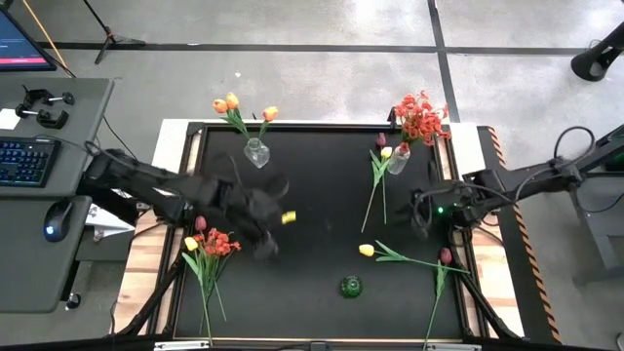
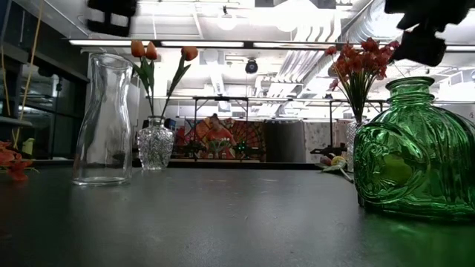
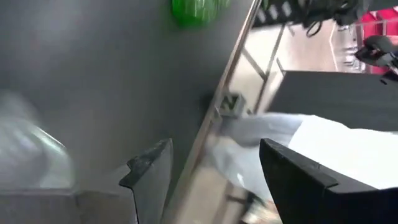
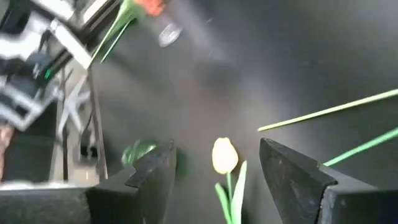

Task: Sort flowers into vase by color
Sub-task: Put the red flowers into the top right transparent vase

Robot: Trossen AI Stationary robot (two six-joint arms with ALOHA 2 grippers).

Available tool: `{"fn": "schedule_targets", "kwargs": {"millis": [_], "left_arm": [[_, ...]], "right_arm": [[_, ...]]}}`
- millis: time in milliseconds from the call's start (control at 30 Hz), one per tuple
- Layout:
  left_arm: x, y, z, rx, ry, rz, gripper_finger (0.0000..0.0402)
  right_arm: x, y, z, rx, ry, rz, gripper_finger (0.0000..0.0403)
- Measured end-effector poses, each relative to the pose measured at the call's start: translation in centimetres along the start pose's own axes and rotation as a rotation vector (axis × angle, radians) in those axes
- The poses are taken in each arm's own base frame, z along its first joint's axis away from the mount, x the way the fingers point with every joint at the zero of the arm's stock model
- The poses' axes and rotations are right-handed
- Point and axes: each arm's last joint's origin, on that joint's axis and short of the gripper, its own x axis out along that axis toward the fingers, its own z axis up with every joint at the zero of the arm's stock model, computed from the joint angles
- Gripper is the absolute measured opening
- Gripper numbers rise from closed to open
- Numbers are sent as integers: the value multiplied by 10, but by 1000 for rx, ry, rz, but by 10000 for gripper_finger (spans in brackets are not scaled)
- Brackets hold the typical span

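Two dark arms work over a black table (image 1: 322, 175). The left gripper (image 1: 265, 246) hovers above the mat's left half, fingers spread and empty; the right gripper (image 1: 419, 222) hangs near the right edge, fingers parted over a yellow tulip (image 4: 224, 155). A green glass vase (image 2: 415, 152) stands at the front; orange tulips (image 1: 234, 105) and red-orange sprays (image 1: 421, 117) fill rear vases, other flowers (image 1: 210, 246) lying loose.

We see a grey concrete floor (image 1: 322, 78) crossed by dark seam lines. At nine o'clock a grey side table (image 1: 44, 195) carries a keyboard (image 1: 21, 161) and mouse (image 1: 56, 216). Across the room, long ceiling strip lights (image 2: 223, 42) glow beneath exposed ducts (image 2: 315, 52), and a person (image 2: 214, 132) sits far off.
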Motion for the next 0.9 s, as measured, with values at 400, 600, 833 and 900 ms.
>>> {"fn": "schedule_targets", "kwargs": {"millis": [400, 600, 833, 900], "left_arm": [[30, -36, -104, -327, -5, 128, 230], [12, 3, -133, -582, -49, 638, 230], [34, 37, -142, -627, 0, 685, 229], [45, 49, -145, -655, 58, 658, 229]], "right_arm": [[-5, 23, -20, -123, -60, 35, 222], [-1, 28, -23, -115, -137, -36, 222], [17, 37, -24, -97, -145, -69, 222], [23, 40, -25, -90, -139, -62, 222]]}}
